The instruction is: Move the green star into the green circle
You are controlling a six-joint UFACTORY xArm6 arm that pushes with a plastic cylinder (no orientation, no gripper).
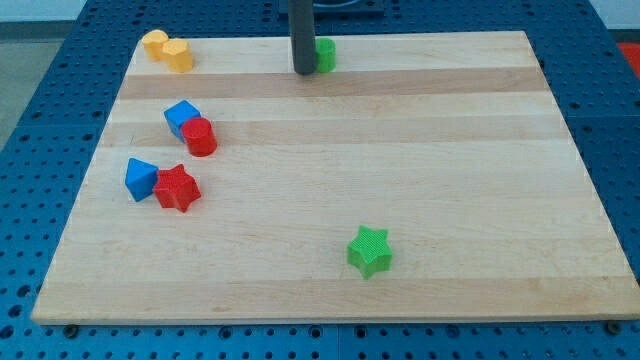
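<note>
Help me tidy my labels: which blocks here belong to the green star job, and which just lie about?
Job:
green star
green circle, top edge
my tip, just left of the green circle

Lying about:
two yellow blocks
blue block
red cylinder
blue cube
red star

Lab or workshop bench, wooden board (420,150) on blue perforated metal table (60,100)

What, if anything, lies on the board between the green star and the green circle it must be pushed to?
No block lies between them. The green star sits near the view's bottom; the green circle is at the view's top edge, with bare wood between. My tip stands right beside the circle, on its left.
</note>
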